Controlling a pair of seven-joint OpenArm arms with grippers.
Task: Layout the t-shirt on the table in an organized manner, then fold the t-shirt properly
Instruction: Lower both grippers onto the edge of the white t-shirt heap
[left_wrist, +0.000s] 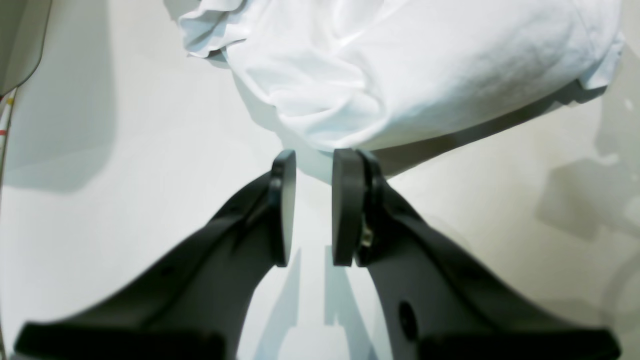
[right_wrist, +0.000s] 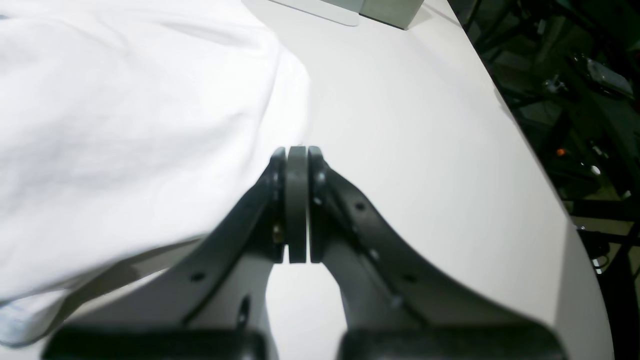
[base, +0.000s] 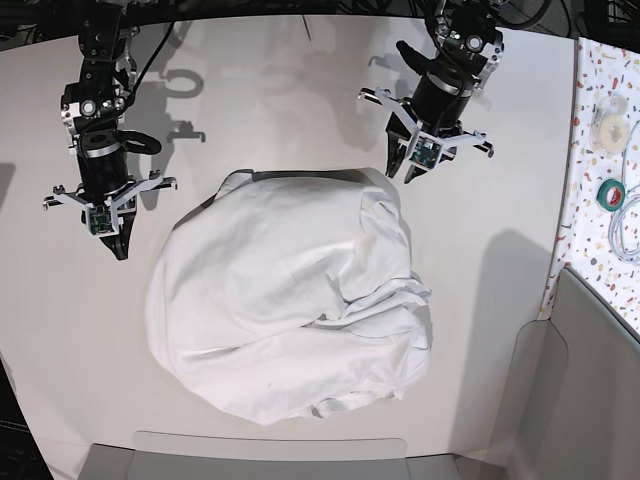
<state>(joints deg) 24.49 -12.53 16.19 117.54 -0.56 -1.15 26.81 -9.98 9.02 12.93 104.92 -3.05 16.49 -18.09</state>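
The white t-shirt (base: 290, 300) lies in a rumpled, rounded heap in the middle of the off-white table (base: 300, 90). My left gripper (base: 402, 170) hovers at the heap's far right corner. In the left wrist view the left gripper (left_wrist: 315, 155) is open, with only bare table (left_wrist: 125, 225) in the gap and the t-shirt (left_wrist: 400, 65) bunched just past the tips. My right gripper (base: 118, 245) stands left of the heap, apart from it. In the right wrist view the right gripper (right_wrist: 297, 150) is shut with pads together, holding nothing, and the t-shirt (right_wrist: 125, 125) spreads to its left.
A speckled panel (base: 605, 150) at the right edge carries a tape roll (base: 611, 194) and a cable. Grey bins sit at the lower right (base: 590, 400) and along the near edge (base: 270, 455). The table's edge (right_wrist: 540, 165) drops off to dark equipment.
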